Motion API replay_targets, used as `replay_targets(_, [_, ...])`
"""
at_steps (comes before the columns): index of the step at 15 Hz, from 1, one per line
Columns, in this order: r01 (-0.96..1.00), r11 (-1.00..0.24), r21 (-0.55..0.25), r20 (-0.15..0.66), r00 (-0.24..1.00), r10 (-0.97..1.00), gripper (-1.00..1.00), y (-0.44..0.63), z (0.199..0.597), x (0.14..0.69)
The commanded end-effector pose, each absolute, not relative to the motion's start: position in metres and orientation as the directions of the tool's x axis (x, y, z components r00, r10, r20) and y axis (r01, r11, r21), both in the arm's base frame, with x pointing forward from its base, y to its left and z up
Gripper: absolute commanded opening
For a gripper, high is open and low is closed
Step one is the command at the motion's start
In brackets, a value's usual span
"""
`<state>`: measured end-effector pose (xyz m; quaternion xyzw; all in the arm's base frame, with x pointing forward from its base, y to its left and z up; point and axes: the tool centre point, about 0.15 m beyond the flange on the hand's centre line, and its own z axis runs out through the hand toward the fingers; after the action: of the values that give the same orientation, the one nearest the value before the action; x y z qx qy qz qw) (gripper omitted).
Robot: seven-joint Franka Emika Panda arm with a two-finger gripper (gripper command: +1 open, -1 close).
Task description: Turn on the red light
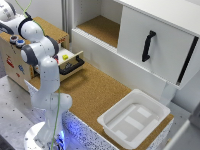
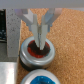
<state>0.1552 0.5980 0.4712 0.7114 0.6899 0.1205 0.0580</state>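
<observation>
— Red light (image 2: 39, 50) location?
— Lower centre of the wrist view, in a grey ring set on the cork top, with the blue button (image 2: 41, 79) just beside it at the bottom edge.

— Gripper (image 2: 39, 34) state?
— Jaws nearly closed, tips converging directly over the red light, gripping nothing. Contact cannot be confirmed.

— Exterior view?
— Arm (image 1: 42, 65) at left over the wooden box (image 1: 15, 62); white tray (image 1: 134, 117) on the bench (image 1: 90, 90), lower right.
</observation>
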Motion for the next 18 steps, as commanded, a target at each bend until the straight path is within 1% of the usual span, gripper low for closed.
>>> replay_targets(1, [0.977,-0.031,0.21,-0.113,0.056,0.992,-1.0,0.639,0.455,0.175])
replay_targets(7, [0.983,-0.016,0.183,-0.127,0.04,0.991,-1.0,0.641,0.445,0.164])
replay_targets(11, [0.981,-0.012,0.196,-0.123,0.036,0.992,-1.0,0.641,0.452,0.163])
replay_targets(14, [0.973,-0.034,0.23,-0.089,0.055,0.994,-1.0,0.637,0.477,0.167])
replay_targets(16, [0.963,-0.046,0.264,-0.066,0.066,0.996,-1.0,0.632,0.5,0.171])
replay_targets(18, [0.959,-0.041,0.281,-0.064,0.062,0.996,-1.0,0.625,0.518,0.173])
